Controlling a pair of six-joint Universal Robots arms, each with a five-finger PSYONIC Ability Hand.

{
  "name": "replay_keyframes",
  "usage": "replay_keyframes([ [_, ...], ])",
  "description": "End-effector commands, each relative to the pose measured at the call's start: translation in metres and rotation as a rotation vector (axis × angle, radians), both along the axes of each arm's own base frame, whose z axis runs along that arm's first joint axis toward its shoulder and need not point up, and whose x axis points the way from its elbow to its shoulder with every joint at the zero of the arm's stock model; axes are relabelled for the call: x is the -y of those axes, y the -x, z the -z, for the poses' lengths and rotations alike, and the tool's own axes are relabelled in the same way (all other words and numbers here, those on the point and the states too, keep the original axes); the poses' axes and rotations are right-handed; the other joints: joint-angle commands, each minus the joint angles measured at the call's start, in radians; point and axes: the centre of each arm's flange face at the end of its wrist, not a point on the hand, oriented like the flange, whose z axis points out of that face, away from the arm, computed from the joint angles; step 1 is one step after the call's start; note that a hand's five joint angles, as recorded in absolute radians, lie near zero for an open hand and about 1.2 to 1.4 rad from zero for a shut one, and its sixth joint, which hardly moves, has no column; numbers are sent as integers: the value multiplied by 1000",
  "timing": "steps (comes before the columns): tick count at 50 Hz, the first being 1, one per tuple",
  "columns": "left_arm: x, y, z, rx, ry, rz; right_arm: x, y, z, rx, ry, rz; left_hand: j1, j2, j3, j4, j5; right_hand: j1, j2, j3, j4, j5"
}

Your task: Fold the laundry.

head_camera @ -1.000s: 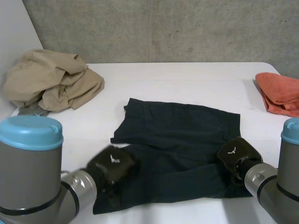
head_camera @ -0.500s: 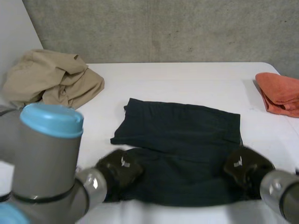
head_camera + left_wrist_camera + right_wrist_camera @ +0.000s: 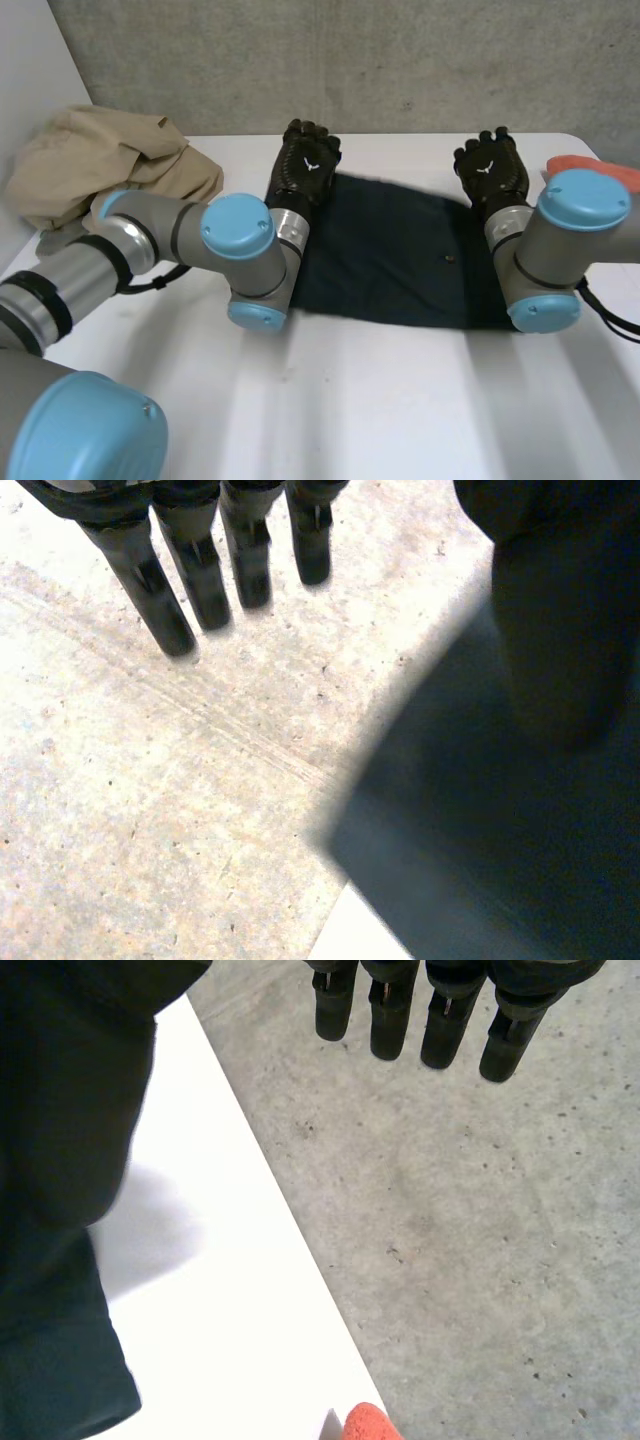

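Soft, even light fell from above on the white table (image 3: 400,400), which showed bright, with faint paler bands across its near part. The dark navy folded cloth (image 3: 400,250) swallowed the light, and its creases could barely be read. In the right wrist view the table glared plain white, while the grey concrete surface (image 3: 480,1210) beyond it was evenly lit.

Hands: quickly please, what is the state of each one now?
Left hand: open, fingers straight.
Right hand: open, fingers straight.
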Motion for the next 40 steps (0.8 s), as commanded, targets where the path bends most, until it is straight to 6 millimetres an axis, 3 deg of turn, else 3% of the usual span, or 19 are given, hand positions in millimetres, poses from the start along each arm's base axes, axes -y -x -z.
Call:
replay_keyframes([
  [1, -19, 6, -1, 11, -20, 26, 4, 2, -1, -8, -14, 18, -33, -89, -94, -82, -90, -63, -66, -80, -83, -78],
  [5, -37, -1, -44, -42, -16, 48, -11, 11, -34, 73, -43, 32, -33, -89, -94, -82, -90, -63, -66, -80, -83, -78],
  [6, -46, -6, -58, -63, -23, 56, -22, 18, -52, 106, -63, 38, -33, -89, -94, -82, -90, -63, -66, -80, -83, -78],
  [10, -72, -21, -83, -109, -68, 80, -54, 48, -78, 169, -212, 86, -33, -89, -94, -82, -90, -63, -66, -80, -83, -78],
  [14, -95, -41, -91, -172, -156, 103, -89, 64, -50, 222, -512, 121, -33, -89, -94, -82, -90, -63, -66, -80, -83, -78],
  [18, -109, -55, -83, -219, -253, 119, -104, 75, -24, 249, -660, 124, -33, -89, -94, -82, -90, -24, -26, -40, -43, -39],
  [22, -119, -63, -67, -228, -333, 117, -98, 80, -10, 289, -641, 80, -33, -89, -94, -82, -90, 11, 9, -5, -8, -3],
  [25, -120, -66, -60, -219, -350, 111, -90, 78, 13, 293, -647, 64, -33, -89, -94, -82, -90, 38, 35, 21, 18, 23],
  [28, -121, -66, -57, -218, -360, 109, -80, 79, 28, 284, -636, 89, -33, -89, -94, -82, -90, 260, 258, 244, 240, 245],
  [29, -121, -66, -57, -218, -360, 109, -75, 80, 28, 285, -622, 104, -33, -89, -94, -82, -90, 578, 575, 561, 558, 563],
  [31, -122, -66, -59, -221, -358, 110, -70, 86, 24, 279, -593, 146, -33, -89, -94, -82, -90, 1156, 1153, 1139, 1136, 1141],
  [34, -124, -67, -58, -218, -362, 108, -66, 97, 23, 280, -550, 210, -33, -89, -94, -82, -90, 1158, 1156, 1142, 1139, 1144],
  [38, -127, -70, -71, -232, -339, 114, -61, 115, -16, 264, -375, 252, -33, -89, -94, -82, -90, 1158, 1156, 1142, 1139, 1144],
  [39, -129, -72, -77, -241, -329, 119, -62, 124, -33, 196, -320, 269, -33, -89, -94, -82, -90, 1158, 1156, 1142, 1139, 1144],
  [40, -130, -72, -80, -247, -324, 122, -62, 126, -35, 152, -310, 273, -33, -89, -94, -82, -90, 1158, 1156, 1142, 1139, 1144],
])
